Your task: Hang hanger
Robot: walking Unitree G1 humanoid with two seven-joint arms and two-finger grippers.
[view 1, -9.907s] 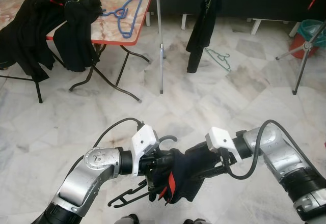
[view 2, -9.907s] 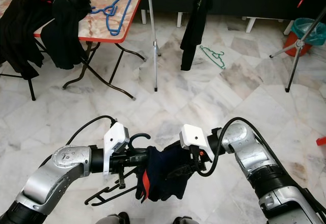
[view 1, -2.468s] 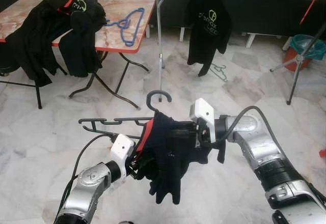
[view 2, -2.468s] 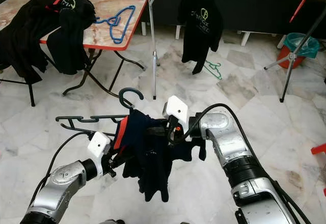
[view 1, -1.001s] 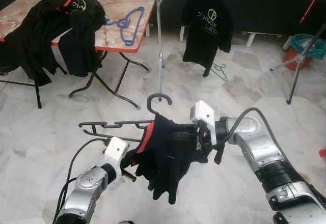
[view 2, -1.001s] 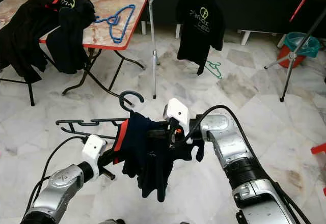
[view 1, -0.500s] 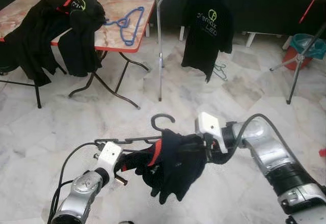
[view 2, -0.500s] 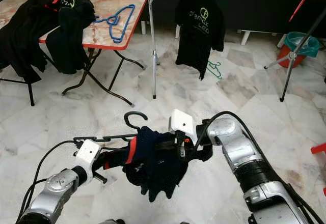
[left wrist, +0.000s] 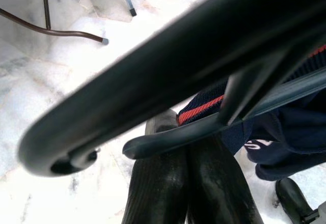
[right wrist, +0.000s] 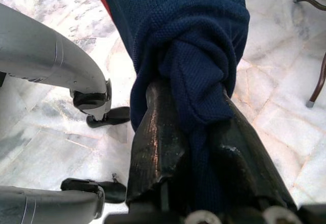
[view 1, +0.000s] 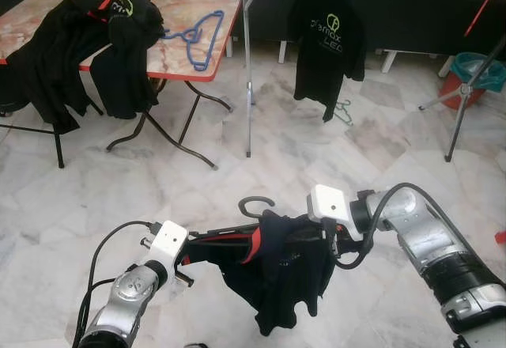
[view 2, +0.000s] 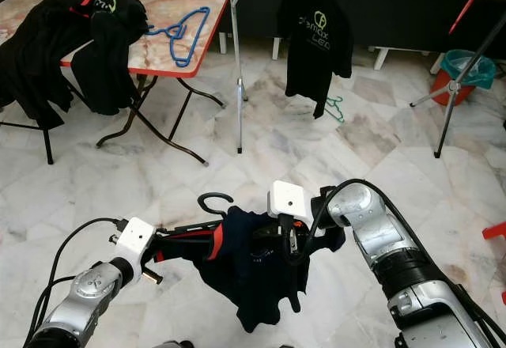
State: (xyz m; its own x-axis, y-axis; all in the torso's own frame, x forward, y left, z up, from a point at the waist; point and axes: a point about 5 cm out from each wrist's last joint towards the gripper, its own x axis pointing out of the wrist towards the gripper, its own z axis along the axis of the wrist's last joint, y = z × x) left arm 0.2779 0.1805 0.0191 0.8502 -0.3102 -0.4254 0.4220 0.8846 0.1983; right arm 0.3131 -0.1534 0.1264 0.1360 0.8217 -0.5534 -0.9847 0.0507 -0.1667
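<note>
Hanger point(view 1: 237, 233) lies crosswise between both pincers, hook pointing up.

The right gripper point(right wrist: 196, 132) pinches a fold of the navy garment point(right wrist: 178, 35); the silver arm point(right wrist: 46, 56) lies beside the garment.

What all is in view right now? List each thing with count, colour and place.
hanger: one, black, between both grippers, hook up
shirt: one, navy with red collar trim, draped on the held hanger
table: one, marble top with red edge, far left
dark clothes: a pile, black, over the table's left end
blue hanger: one, on the table
clothes rack: one, metal, ahead
hung T-shirt: one, black with green logo, on the rack
green hanger: one, on the floor behind that T-shirt
bucket: one, teal over red, far right
left gripper: jaws shut on the shirt's red-trimmed fabric
right gripper: jaws shut on shirt fabric
</note>
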